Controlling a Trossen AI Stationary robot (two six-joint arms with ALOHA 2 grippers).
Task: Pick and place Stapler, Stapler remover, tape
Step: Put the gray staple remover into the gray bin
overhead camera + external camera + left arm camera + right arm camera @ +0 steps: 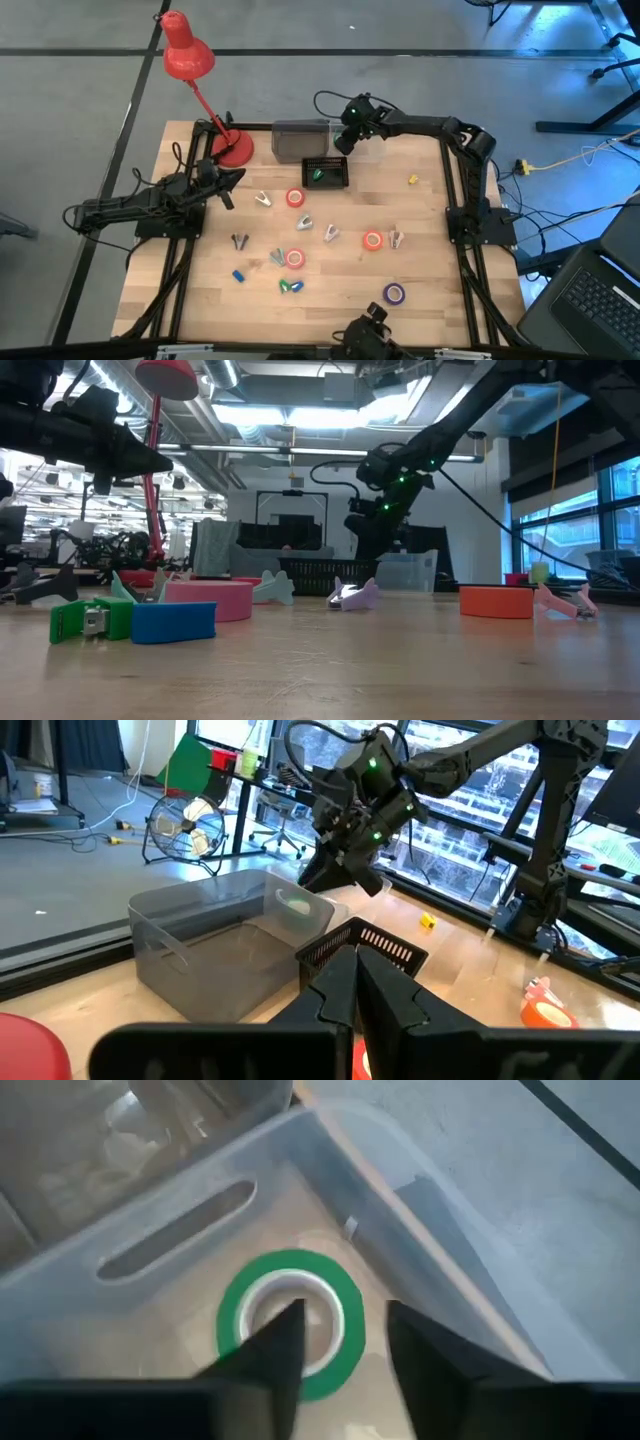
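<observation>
My right gripper (345, 1312) hangs open over a clear bin (366, 150) at the table's far edge. A green tape roll (250, 1285) lies flat on the bin's floor under the fingers. My left gripper (357, 982) is shut and waits above the table's left side (228, 186). Three red-orange tape rolls (295, 197) (373, 239) (294, 258) and a purple one (394, 293) lie flat on the table. Silver-grey staple removers (303, 224) and small blue (238, 275) and green (290, 287) staplers lie among them.
A grey bin (300, 140) stands beside the clear one, with a black mesh basket (326, 172) holding a green item just in front. A red desk lamp (232, 148) stands at the far left corner. A small yellow piece (412, 180) lies on the right.
</observation>
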